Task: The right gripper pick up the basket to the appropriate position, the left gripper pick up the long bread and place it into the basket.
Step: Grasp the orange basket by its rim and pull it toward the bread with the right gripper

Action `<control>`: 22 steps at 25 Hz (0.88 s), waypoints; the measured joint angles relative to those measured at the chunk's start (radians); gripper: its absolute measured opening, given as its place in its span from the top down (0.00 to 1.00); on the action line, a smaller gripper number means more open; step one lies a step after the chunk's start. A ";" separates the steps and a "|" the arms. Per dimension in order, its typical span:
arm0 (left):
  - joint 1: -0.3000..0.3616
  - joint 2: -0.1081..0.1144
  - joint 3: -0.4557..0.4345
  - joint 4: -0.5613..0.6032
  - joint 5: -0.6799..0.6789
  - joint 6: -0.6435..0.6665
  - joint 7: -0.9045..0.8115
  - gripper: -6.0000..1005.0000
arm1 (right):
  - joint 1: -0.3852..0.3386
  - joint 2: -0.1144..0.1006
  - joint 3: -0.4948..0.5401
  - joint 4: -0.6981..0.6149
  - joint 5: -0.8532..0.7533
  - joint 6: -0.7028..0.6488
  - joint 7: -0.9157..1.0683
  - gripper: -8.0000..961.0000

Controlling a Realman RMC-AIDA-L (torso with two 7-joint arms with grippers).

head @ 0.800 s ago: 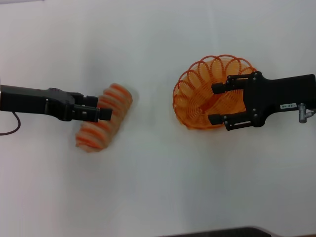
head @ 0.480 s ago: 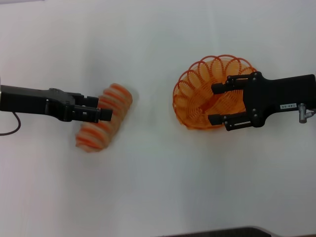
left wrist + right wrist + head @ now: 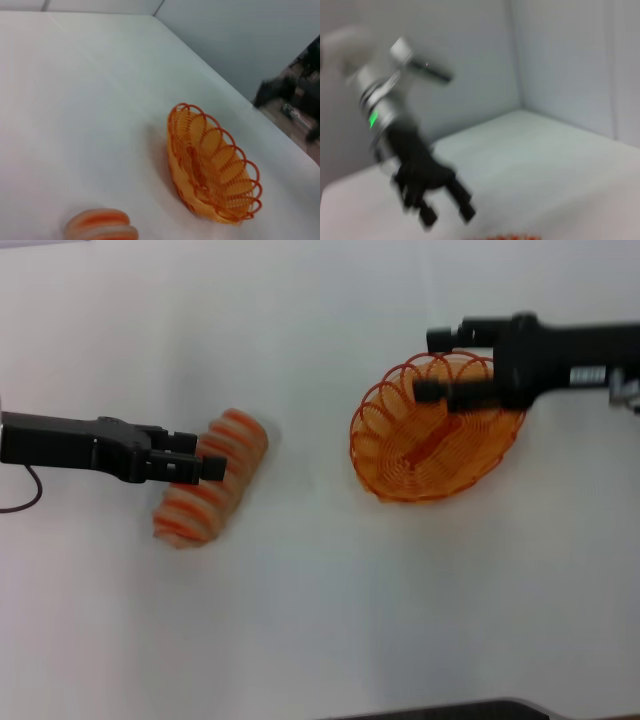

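The long bread (image 3: 205,502), tan with orange-red stripes, lies tilted on the white table at the left; its end also shows in the left wrist view (image 3: 100,227). My left gripper (image 3: 208,467) hovers over the bread's middle. In the right wrist view my left gripper (image 3: 447,216) has its fingers apart and holds nothing. The orange wire basket (image 3: 420,455) sits on the table at the right and also shows in the left wrist view (image 3: 212,170). My right gripper (image 3: 436,365) is open at the basket's far rim, one finger beyond the rim and one over the inside.
The white table (image 3: 320,620) extends all round both things. A dark edge (image 3: 450,710) shows at the near side. Grey walls (image 3: 560,60) stand behind the table.
My right gripper has swung from over the basket's right side to its far rim. The basket has not moved. The left gripper and bread stay where they were.
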 joint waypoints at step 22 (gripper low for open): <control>-0.011 -0.022 -0.002 0.007 -0.002 -0.033 0.007 0.19 | 0.216 -0.092 -0.147 -0.089 -0.534 0.187 0.736 0.23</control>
